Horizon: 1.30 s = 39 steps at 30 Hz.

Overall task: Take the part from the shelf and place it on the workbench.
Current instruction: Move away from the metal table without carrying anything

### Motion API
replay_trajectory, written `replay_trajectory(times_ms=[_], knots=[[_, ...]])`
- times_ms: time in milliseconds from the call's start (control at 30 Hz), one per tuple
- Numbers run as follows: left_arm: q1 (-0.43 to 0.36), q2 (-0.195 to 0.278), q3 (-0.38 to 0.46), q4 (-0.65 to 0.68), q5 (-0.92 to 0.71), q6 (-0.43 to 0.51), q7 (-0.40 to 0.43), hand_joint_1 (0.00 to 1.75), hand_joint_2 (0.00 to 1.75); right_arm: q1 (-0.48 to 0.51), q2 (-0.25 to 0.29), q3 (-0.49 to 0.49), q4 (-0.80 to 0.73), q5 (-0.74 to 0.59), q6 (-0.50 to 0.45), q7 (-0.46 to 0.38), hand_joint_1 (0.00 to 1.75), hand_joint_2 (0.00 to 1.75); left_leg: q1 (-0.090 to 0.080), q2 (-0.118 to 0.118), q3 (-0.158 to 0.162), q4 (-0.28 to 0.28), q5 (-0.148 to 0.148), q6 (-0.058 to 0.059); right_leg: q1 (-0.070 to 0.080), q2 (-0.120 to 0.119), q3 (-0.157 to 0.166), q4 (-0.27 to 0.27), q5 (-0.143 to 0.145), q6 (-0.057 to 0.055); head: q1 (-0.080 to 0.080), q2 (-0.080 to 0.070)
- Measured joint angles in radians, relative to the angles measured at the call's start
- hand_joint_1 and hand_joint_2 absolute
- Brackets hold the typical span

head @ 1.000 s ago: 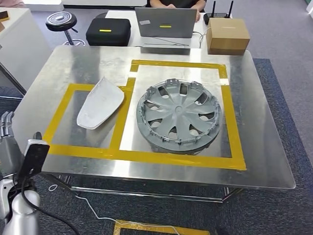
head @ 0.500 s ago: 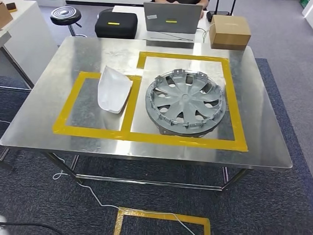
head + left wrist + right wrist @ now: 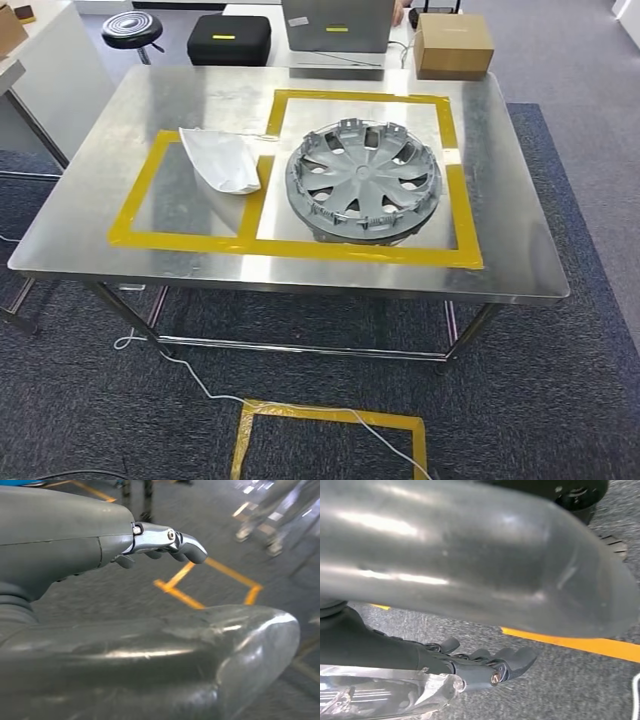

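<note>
A white curved part (image 3: pixel 220 160) lies on the steel workbench (image 3: pixel 521 250), inside the smaller yellow-taped frame on its left half. A grey wheel cover (image 3: pixel 362 180) lies in the larger taped frame beside it. My left hand (image 3: pixel 94 540) hangs over the dark carpet in the left wrist view, its fingers (image 3: pixel 177 542) stretched out and apart from the thumb, with nothing between them. My right hand (image 3: pixel 433 570) also hangs above the carpet, its fingers (image 3: pixel 497 665) loosely extended and holding nothing.
Behind the workbench stand a black case (image 3: pixel 229 40), a laptop (image 3: pixel 337 25) with a person's hand at it, and a cardboard box (image 3: pixel 453 45). A stool (image 3: pixel 131 27) and a white table (image 3: pixel 45 80) are at the far left. A taped yellow rectangle (image 3: pixel 328 412) and a cable (image 3: pixel 196 385) lie on the carpet in front.
The head camera has moved, so the workbench now looks farther away and the floor in front shows. My left hand, at the lower left one second ago, has left the head view.
</note>
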Motion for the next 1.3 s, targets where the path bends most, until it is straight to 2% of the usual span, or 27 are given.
replay_trajectory(times_ms=[67, 100, 167, 200, 233, 267, 333, 367, 400, 433, 500, 567, 633, 700, 733, 767, 833, 867, 900, 933, 967, 1033, 1100, 1133, 1200, 1233, 1300], knots=[[-0.011, 0.014, 0.015, 0.066, -0.021, 0.001, 0.019, 0.0, 0.0, -0.002, 0.0, 0.0, -0.001, 0.002, 0.001, 0.0, 0.0, 0.0, 0.003, -0.002, 0.097, -0.133, -0.003, 0.006, 0.001, 0.001, -0.021, 0.012, 0.017, 0.012, -0.002, 0.0], [-0.013, 0.02, 0.022, 0.102, -0.03, 0.002, 0.025, 0.0, 0.0, -0.003, -0.001, -0.001, -0.001, 0.002, 0.001, 0.0, 0.0, 0.0, 0.002, -0.003, 0.122, -0.171, -0.014, 0.014, 0.002, 0.002, -0.026, 0.015, 0.026, 0.019, -0.003, 0.0], [-0.013, 0.029, 0.038, 0.173, -0.041, 0.0, 0.032, 0.0, 0.0, -0.001, -0.001, -0.001, -0.001, 0.005, 0.003, 0.002, 0.0, 0.0, -0.002, -0.002, 0.119, -0.185, -0.016, 0.036, 0.0, 0.002, -0.031, 0.015, 0.043, 0.03, -0.003, 0.0], [-0.011, 0.032, 0.047, 0.208, -0.042, -0.009, 0.036, 0.0, 0.0, 0.002, -0.001, -0.002, -0.001, 0.007, 0.005, 0.003, 0.0, 0.0, -0.003, 0.0, 0.112, -0.183, -0.008, 0.045, -0.002, 0.001, -0.036, 0.018, 0.036, 0.035, -0.002, 0.0], [-0.01, 0.036, 0.057, 0.243, -0.039, -0.022, 0.041, 0.0, 0.0, 0.005, -0.001, -0.002, -0.001, 0.01, 0.008, 0.004, 0.0, 0.0, -0.003, 0.001, 0.102, -0.182, 0.002, 0.054, -0.004, 0.001, -0.044, 0.037, 0.01, 0.039, -0.001, 0.0], [-0.008, 0.039, 0.067, 0.275, -0.034, -0.038, 0.048, 0.0, 0.0, 0.007, -0.001, -0.003, -0.001, 0.012, 0.011, 0.006, 0.0, 0.0, -0.003, 0.002, 0.09, -0.182, 0.013, 0.063, -0.006, 0.001, -0.058, 0.076, -0.034, 0.043, 0.001, 0.0], [0.0, 0.044, 0.088, 0.332, -0.026, -0.063, 0.066, 0.0, 0.0, 0.007, -0.001, -0.003, -0.001, 0.018, 0.018, 0.009, 0.0, 0.0, -0.006, 0.002, 0.063, -0.181, 0.036, 0.07, -0.005, 0.001, -0.088, 0.203, -0.141, 0.048, 0.005, 0.0], [0.006, 0.045, 0.098, 0.358, -0.024, -0.071, 0.076, 0.0, 0.0, 0.006, -0.001, -0.003, -0.001, 0.019, 0.02, 0.01, 0.0, 0.0, -0.008, 0.003, 0.048, -0.18, 0.047, 0.071, -0.005, 0.001, -0.096, 0.263, -0.171, 0.048, 0.006, 0.0], [0.014, 0.045, 0.106, 0.382, -0.025, -0.076, 0.085, 0.0, 0.0, 0.006, -0.001, -0.003, -0.001, 0.02, 0.022, 0.011, 0.0, 0.0, -0.011, 0.003, 0.033, -0.18, 0.058, 0.071, -0.005, 0.001, -0.091, 0.3, -0.178, 0.046, 0.006, 0.0], [0.021, 0.045, 0.113, 0.403, -0.025, -0.081, 0.096, 0.0, 0.0, 0.007, -0.001, -0.003, -0.001, 0.021, 0.023, 0.012, 0.0, 0.0, -0.013, 0.004, 0.019, -0.179, 0.069, 0.071, -0.003, 0.001, -0.07, 0.305, -0.163, 0.043, 0.006, 0.0], [0.031, 0.043, 0.126, 0.438, -0.026, -0.091, 0.123, 0.0, 0.0, 0.006, -0.001, -0.003, -0.001, 0.024, 0.025, 0.013, 0.0, 0.0, -0.016, 0.003, -0.004, -0.179, 0.089, 0.069, 0.002, 0.001, 0.023, 0.213, -0.118, 0.03, 0.006, 0.0], [0.038, 0.042, 0.137, 0.464, -0.027, -0.099, 0.152, 0.0, 0.0, 0.0, -0.002, -0.003, -0.001, 0.027, 0.026, 0.013, 0.0, 0.0, -0.019, 0.002, -0.019, -0.178, 0.107, 0.063, 0.009, 0.001, 0.133, 0.064, -0.12, 0.018, 0.006, 0.0], [0.042, 0.04, 0.146, 0.484, -0.027, -0.103, 0.173, 0.0, 0.0, -0.006, -0.003, -0.003, -0.001, 0.03, 0.027, 0.013, 0.0, 0.0, -0.019, 0.002, -0.025, -0.178, 0.125, 0.052, 0.015, 0.001, 0.174, -0.011, -0.138, 0.012, 0.007, 0.0], [0.045, 0.037, 0.154, 0.5, -0.027, -0.105, 0.194, 0.0, 0.0, -0.006, -0.003, -0.003, -0.001, 0.032, 0.029, 0.015, 0.0, 0.0, -0.016, 0.002, -0.03, -0.178, 0.131, 0.04, 0.015, 0.0, 0.161, -0.018, -0.124, 0.003, 0.008, 0.0], [0.047, 0.036, 0.158, 0.506, -0.026, -0.106, 0.206, 0.0, 0.0, -0.006, -0.003, -0.003, -0.001, 0.032, 0.029, 0.016, 0.0, 0.0, -0.014, 0.001, -0.037, -0.166, 0.11, 0.034, 0.013, -0.001, 0.152, -0.02, -0.114, -0.004, 0.006, 0.0], [0.049, 0.034, 0.162, 0.512, -0.025, -0.106, 0.216, 0.0, 0.0, -0.005, -0.003, -0.003, -0.001, 0.032, 0.029, 0.017, 0.0, 0.0, -0.014, 0.0, -0.048, -0.137, 0.07, 0.029, 0.011, -0.002, 0.141, -0.022, -0.101, -0.01, 0.004, 0.0], [0.05, 0.032, 0.171, 0.521, -0.025, -0.108, 0.229, 0.0, 0.0, -0.005, -0.003, -0.004, -0.001, 0.031, 0.029, 0.017, 0.0, 0.0, -0.012, 0.0, -0.082, -0.025, -0.036, 0.019, 0.01, -0.003, 0.114, -0.022, -0.076, -0.017, -0.002, 0.0], [0.05, 0.03, 0.174, 0.525, -0.025, -0.11, 0.233, 0.0, 0.0, -0.004, -0.004, -0.004, -0.001, 0.03, 0.029, 0.017, 0.0, 0.0, -0.011, 0.0, -0.096, 0.038, -0.07, 0.016, 0.01, -0.003, 0.099, -0.021, -0.063, -0.016, -0.003, 0.0], [0.05, 0.028, 0.175, 0.528, -0.026, -0.111, 0.236, 0.0, 0.0, -0.004, -0.004, -0.004, -0.001, 0.029, 0.029, 0.017, 0.0, 0.0, -0.01, 0.0, -0.101, 0.084, -0.079, 0.013, 0.01, -0.004, 0.083, -0.02, -0.051, -0.015, -0.003, 0.0], [0.051, 0.026, 0.176, 0.531, -0.027, -0.112, 0.239, 0.0, 0.0, -0.004, -0.004, -0.004, -0.001, 0.027, 0.029, 0.018, 0.0, 0.0, -0.009, 0.0, -0.091, 0.101, -0.065, 0.01, 0.01, -0.004, 0.066, -0.017, -0.04, -0.013, -0.003, 0.0], [0.051, 0.024, 0.176, 0.533, -0.028, -0.112, 0.242, 0.0, 0.0, -0.004, -0.004, -0.004, -0.001, 0.025, 0.029, 0.018, 0.0, 0.0, -0.007, 0.0, -0.064, 0.084, -0.037, 0.008, 0.009, -0.005, 0.049, -0.014, -0.029, -0.01, -0.003, 0.0], [0.049, 0.02, 0.177, 0.536, -0.031, -0.112, 0.246, 0.0, 0.0, -0.005, -0.004, -0.004, -0.001, 0.022, 0.029, 0.018, 0.0, 0.0, -0.002, 0.0, 0.033, -0.032, 0.004, 0.004, 0.009, -0.004, 0.019, -0.001, -0.011, -0.001, -0.004, 0.0], [0.046, 0.015, 0.177, 0.538, -0.032, -0.113, 0.248, 0.0, 0.0, -0.006, -0.005, -0.004, -0.001, 0.02, 0.029, 0.019, 0.0, 0.0, -0.001, -0.002, 0.113, -0.152, -0.007, 0.014, 0.011, -0.004, -0.002, 0.012, 0.004, 0.01, -0.005, 0.0], [0.045, 0.013, 0.177, 0.54, -0.033, -0.113, 0.248, 0.0, 0.0, -0.006, -0.006, -0.004, -0.001, 0.02, 0.029, 0.019, 0.0, 0.0, -0.003, -0.003, 0.127, -0.18, -0.015, 0.023, 0.012, -0.005, -0.009, 0.014, 0.012, 0.015, -0.005, 0.0], [0.047, 0.009, 0.177, 0.543, -0.035, -0.113, 0.251, 0.0, 0.0, -0.003, -0.007, -0.004, -0.001, 0.019, 0.029, 0.019, 0.0, 0.0, -0.006, -0.001, 0.115, -0.185, -0.008, 0.047, 0.009, -0.004, -0.016, 0.015, 0.025, 0.026, -0.005, 0.0], [0.049, 0.007, 0.177, 0.545, -0.036, -0.114, 0.252, 0.0, 0.0, 0.0, -0.008, -0.004, -0.001, 0.018, 0.029, 0.02, 0.0, 0.0, -0.006, 0.001, 0.107, -0.185, 0.0, 0.057, 0.007, -0.004, -0.022, 0.024, 0.011, 0.031, -0.004, 0.0], [0.05, 0.006, 0.178, 0.546, -0.038, -0.114, 0.254, 0.0, 0.0, 0.005, -0.009, -0.005, -0.001, 0.016, 0.029, 0.021, 0.0, 0.0, -0.006, 0.004, 0.088, -0.186, 0.021, 0.072, 0.004, -0.003, -0.047, 0.098, -0.07, 0.041, 0.0, 0.0]])
